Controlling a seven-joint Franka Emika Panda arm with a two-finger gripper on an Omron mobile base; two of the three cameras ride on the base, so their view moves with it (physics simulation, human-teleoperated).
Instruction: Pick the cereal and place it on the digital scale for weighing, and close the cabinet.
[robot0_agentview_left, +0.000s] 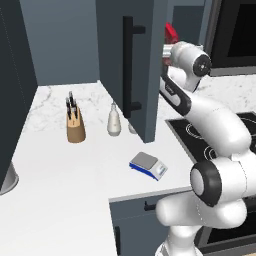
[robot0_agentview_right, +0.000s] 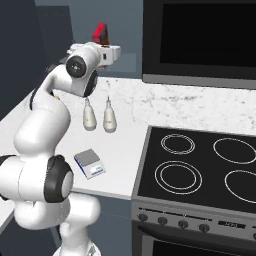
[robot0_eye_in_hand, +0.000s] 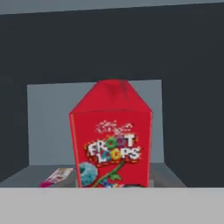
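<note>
White marbled counter (robot0_agentview_left: 55, 170) runs below me in the left base view, and my arm climbs from the lower right, elbow bent, forearm reaching up and away to the cabinet (robot0_agentview_left: 131, 65). Its dark door stands swung out toward the camera, black bar handle facing it, and hides my gripper behind its edge. Just past that edge, right at my wrist, a red corner of the cereal (robot0_agentview_left: 171, 33) peeks out. Far below my jaws, near the counter's front edge, sits the digital scale (robot0_agentview_left: 148, 165). A knife block (robot0_agentview_left: 75, 124) and a white bottle (robot0_agentview_left: 115, 121) stand well below and off to the side.

From the right base view my arm rises from the lower left, folds back on itself and levels out, hand pointing away from the camera. The cereal (robot0_agentview_right: 101, 34) shows as a red peak just above and beyond my hand. The digital scale (robot0_agentview_right: 89, 163) lies far beneath my jaws on the counter (robot0_agentview_right: 125, 145), two white bottles (robot0_agentview_right: 99, 117) stand between, and a black cooktop (robot0_agentview_right: 202, 167) spreads away to one side.

Looking along my hand, the cereal (robot0_eye_in_hand: 111, 138) stands upright, dead centre between my jaws, on the cabinet shelf (robot0_eye_in_hand: 39, 173). My jaws are drawn in tight on the box's lower part. A flat pink packet (robot0_eye_in_hand: 57, 176) lies on the shelf beside it.
</note>
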